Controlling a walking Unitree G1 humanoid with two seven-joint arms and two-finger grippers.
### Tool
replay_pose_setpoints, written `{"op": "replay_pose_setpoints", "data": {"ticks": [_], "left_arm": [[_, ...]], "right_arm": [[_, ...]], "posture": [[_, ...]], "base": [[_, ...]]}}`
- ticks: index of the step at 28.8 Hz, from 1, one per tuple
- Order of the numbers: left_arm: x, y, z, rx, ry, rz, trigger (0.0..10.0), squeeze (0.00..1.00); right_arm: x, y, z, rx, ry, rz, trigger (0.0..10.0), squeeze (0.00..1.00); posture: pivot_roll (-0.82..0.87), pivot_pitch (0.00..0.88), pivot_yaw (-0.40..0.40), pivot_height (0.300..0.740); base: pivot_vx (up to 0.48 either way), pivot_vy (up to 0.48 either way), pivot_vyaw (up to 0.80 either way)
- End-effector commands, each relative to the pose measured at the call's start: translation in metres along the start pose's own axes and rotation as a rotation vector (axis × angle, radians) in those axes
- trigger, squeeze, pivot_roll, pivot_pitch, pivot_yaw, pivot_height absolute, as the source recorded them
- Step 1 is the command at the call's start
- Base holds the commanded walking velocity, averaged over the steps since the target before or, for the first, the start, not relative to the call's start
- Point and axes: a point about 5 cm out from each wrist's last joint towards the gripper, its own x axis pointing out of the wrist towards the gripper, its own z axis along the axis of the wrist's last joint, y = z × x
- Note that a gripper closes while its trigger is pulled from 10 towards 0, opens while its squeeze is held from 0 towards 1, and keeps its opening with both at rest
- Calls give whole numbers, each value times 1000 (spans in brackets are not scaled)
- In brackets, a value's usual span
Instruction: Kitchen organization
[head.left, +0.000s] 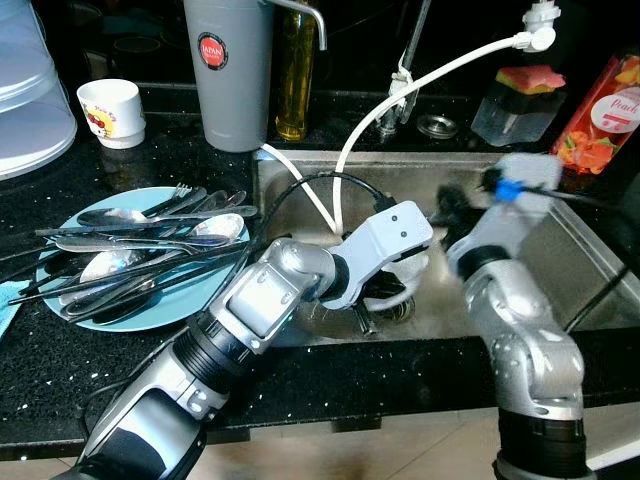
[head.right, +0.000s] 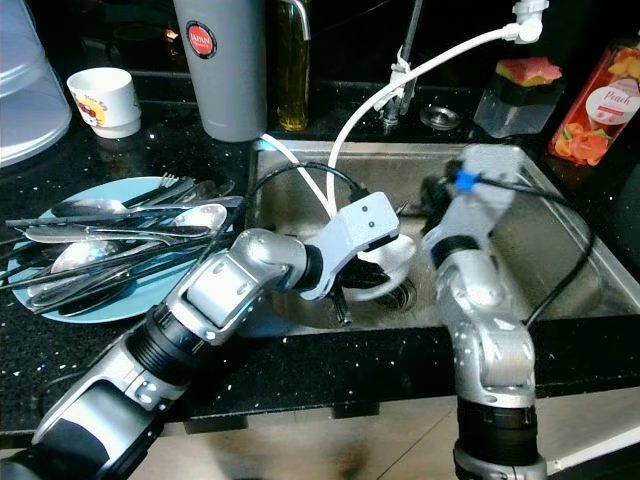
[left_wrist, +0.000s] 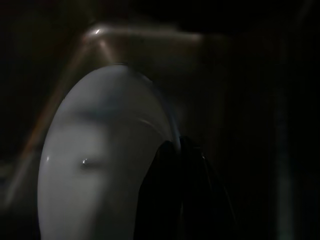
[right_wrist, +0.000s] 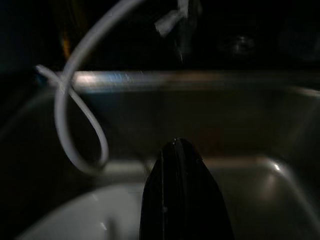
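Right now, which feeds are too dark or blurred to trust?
Left wrist view: very dark, only a pale plate beside the left claw reads. Right wrist view: dim and soft, with the white hose smeared. Left eye view: well lit, but the right forearm is motion-blurred over the sink.

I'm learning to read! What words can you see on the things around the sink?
"JAPAN": on the round red sticker of the tall grey plastic container.
"Peach": on the red and orange drink carton at the right of the sink.
The small white cup has a red and yellow print, too blurred to read.
Smaller print on the sticker: too small to read.
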Motion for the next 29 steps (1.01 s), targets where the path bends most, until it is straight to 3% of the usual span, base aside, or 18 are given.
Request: {"op": "replay_pose_setpoints", "data": {"ticks": [1,4,5,6,10,12,13,14,19,22,24,26,27,29], "left_arm": [[3,-1,4,17,-3,2,10000,263],[4,0,2,13,5,21,10000,318],[5,0,2,10,7,29,10000,471],[5,2,1,7,11,44,10000,1000],[5,4,0,1,9,69,10000,1000],[2,9,9,-12,-61,115,10000,1000],[-3,13,21,-17,-138,150,10000,420],[-17,24,41,0,-269,253,10000,0],[-28,31,51,9,-305,310,10000,0],[-53,36,66,61,-344,331,10000,0],[-72,34,77,149,-367,318,10000,0],[-72,34,77,149,-367,318,10000,0],[-87,38,84,194,-383,354,10000,0],[-87,38,84,194,-383,354,10000,0]], "right_arm": [[-1,-3,-7,-9,50,-8,10000,0],[-2,-9,-14,-1,123,-26,10000,0],[-2,-11,-17,1,147,-34,10000,0],[-3,-12,-18,10,155,-34,10000,0],[-3,-12,-17,24,151,-28,10000,0],[-3,-11,-13,32,123,-25,10000,0],[-2,-11,-9,35,103,-26,10000,0],[-2,-11,-4,36,69,-28,10000,0],[-2,-10,0,39,53,-22,10000,0],[-3,-6,6,33,27,23,10000,0],[-4,-1,10,26,1,77,10000,0],[-4,-1,10,26,1,77,10000,0],[-6,5,16,28,-30,131,10000,0],[-6,5,16,28,-30,131,10000,0]], "posture": [[209,63,-60,740],[205,70,-62,740],[206,72,-62,740],[206,72,-62,740],[203,77,-62,740],[205,79,-62,740],[205,84,-62,740],[205,85,-62,740],[206,86,-61,740],[212,90,-64,740],[218,93,-64,740],[218,93,-64,740],[220,94,-65,740],[220,94,-65,740]], "base": [[0,0,0],[0,0,0],[0,0,0],[0,0,0],[0,0,0],[0,0,0],[0,0,0],[0,0,0],[0,0,0],[0,0,0],[0,0,0],[0,0,0],[0,0,0],[0,0,0]]}}
